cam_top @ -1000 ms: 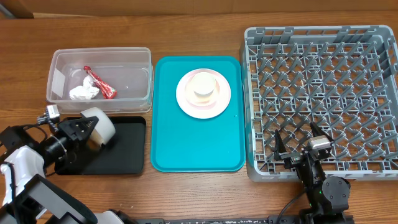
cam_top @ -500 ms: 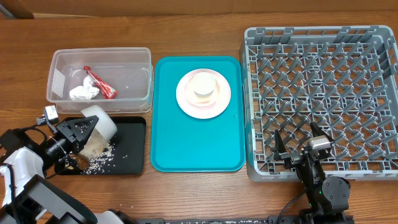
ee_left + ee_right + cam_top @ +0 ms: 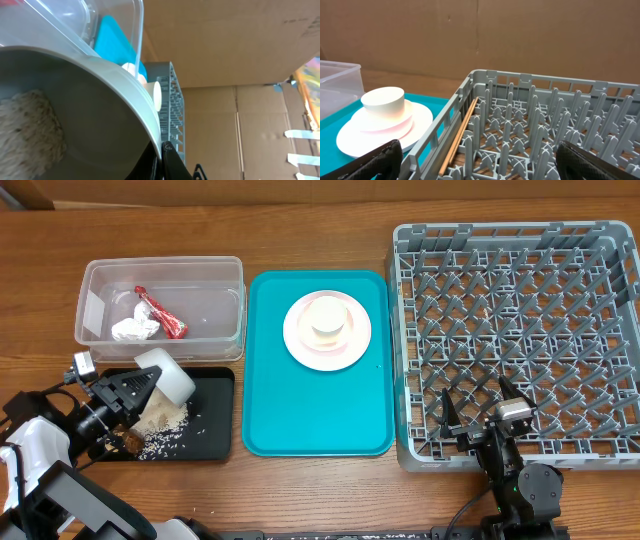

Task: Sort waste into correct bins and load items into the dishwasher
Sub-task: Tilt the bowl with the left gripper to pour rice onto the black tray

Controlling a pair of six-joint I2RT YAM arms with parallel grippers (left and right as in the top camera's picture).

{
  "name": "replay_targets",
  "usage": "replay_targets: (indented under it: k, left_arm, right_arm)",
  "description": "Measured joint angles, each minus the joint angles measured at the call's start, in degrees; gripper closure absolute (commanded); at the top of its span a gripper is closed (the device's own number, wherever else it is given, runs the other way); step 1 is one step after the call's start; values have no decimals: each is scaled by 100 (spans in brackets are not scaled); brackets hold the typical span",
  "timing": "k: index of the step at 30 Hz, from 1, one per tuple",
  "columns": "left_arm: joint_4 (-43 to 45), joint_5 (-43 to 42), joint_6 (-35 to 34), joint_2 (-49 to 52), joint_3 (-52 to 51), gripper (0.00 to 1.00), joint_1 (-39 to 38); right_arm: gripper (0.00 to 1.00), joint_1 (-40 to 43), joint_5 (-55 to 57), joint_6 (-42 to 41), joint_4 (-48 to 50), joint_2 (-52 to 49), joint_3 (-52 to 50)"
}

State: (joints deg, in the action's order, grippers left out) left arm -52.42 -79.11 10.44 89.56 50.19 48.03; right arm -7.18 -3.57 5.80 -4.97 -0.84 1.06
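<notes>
Left gripper [image 3: 140,388]: fingers clenched on the rim of the white bowl [image 3: 170,380]; the bowl is tipped steeply, its mouth turned toward the fingers, over the far edge of the black tray [image 3: 215,415]; pale grains [image 3: 165,420] lie scattered on the tray just under the fingers, brown crumbs [image 3: 130,442] beside them; the wrist view shows more grains heaped inside the bowl. Beyond the fingers stands the clear tub [image 3: 160,264], holding the red wrapper [image 3: 160,312] and the white tissue [image 3: 134,329].

Right gripper [image 3: 478,405]: fingers released, spread wide, above the near-left corner of the grey rack [image 3: 520,330]; a thin wooden stick [image 3: 460,135] lies in the rack ahead of the fingers. To their front-left, on the teal tray [image 3: 300,410], sits the plate [image 3: 300,340] with a cup [image 3: 327,318] on it.
</notes>
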Motion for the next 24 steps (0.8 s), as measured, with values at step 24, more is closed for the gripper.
replay_targets:
  k: [24]
  left_arm:
    - [-420, -492, 199, 0, -2, 96, 0]
  right_arm:
    - [0, 0, 0, 2, -4, 0, 0]
